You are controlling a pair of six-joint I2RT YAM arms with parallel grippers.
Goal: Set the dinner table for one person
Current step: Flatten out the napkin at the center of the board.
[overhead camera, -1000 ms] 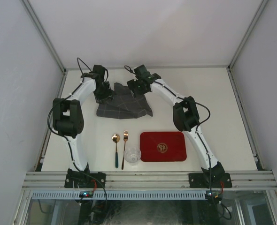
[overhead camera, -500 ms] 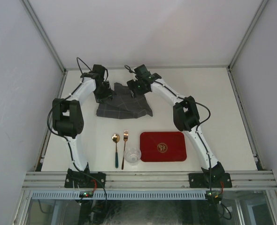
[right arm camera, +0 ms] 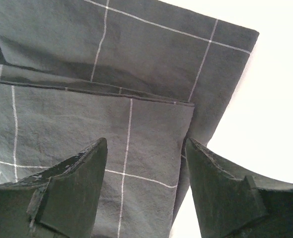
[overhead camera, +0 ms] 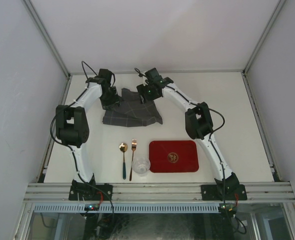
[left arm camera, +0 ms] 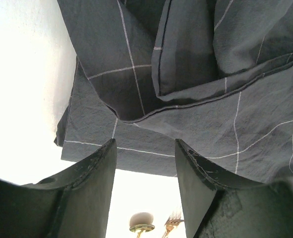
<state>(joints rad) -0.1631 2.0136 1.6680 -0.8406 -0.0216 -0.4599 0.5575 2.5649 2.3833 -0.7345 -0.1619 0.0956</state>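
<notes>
Near edge of the smooth off-white table (overhead camera: pixel 237 125), past its aluminium rail: gold spoon (overhead camera: pixel 123 160) with a dark handle, gold fork (overhead camera: pixel 132 159) just beside it, and a small clear glass bowl (overhead camera: pixel 141 165) by the fork's handle. Right of these, a glossy red tray (overhead camera: pixel 173 156), rectangular with rounded corners and a gold emblem.

Farther back, left of centre: dark grey checked cloth (overhead camera: pixel 132 114), soft and creased, folded over itself in layers, with thin white lines and stitched hems.

At its far-left corner: left tool (left arm camera: pixel 145 148), jaws moderately apart, holding nothing, poised over a folded edge. At the far-right corner: right tool (right arm camera: pixel 146 148), jaws likewise apart and empty, straddling a hem.

Looks like the cloth-spreading step. Calls next for lowering both tools, pinching one layer each, then drawing apart evenly. Risks catching doubled layers.
</notes>
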